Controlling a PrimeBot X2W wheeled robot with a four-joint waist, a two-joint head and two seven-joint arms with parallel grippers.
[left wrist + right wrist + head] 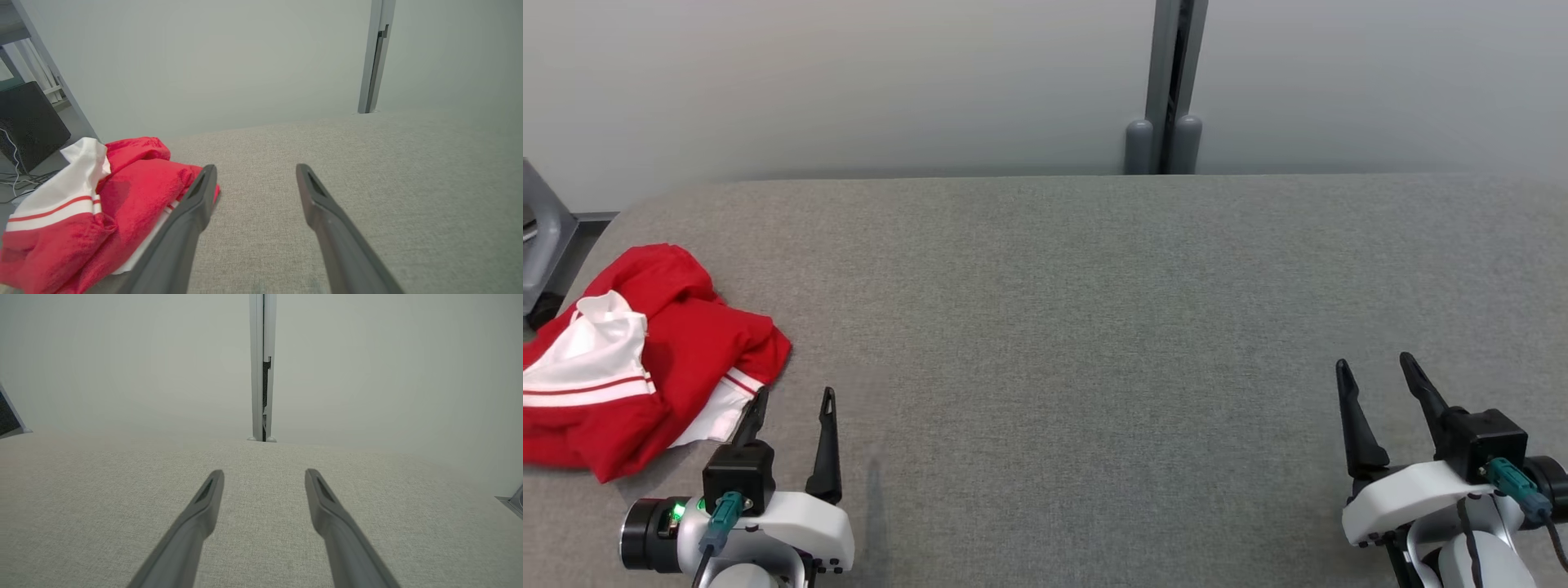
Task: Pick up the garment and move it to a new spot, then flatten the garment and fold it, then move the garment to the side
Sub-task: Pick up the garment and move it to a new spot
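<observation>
Left gripper point(794, 394) and right gripper point(1374, 362) hover with fingers spread wide, holding nothing, over the grey fabric surface point(1094, 327). The crumpled red-and-white garment point(686, 343) lies at the surface's left end, just beside the left gripper and partly cut off by the frame. Behind stand a pale wall point(849, 82) and a grey post point(1172, 82).

A grey cloth-covered table point(1094, 327) spreads beneath and ahead of the left pincer point(795, 392) and the right pincer point(1374, 360). Beyond its far edge rises a pale wall point(849, 82), with a grey post point(1172, 82) nearer the right pincer. Off the table, left of the left pincer, sit a dark box point(28, 122) and what may be cables point(16, 179).
</observation>
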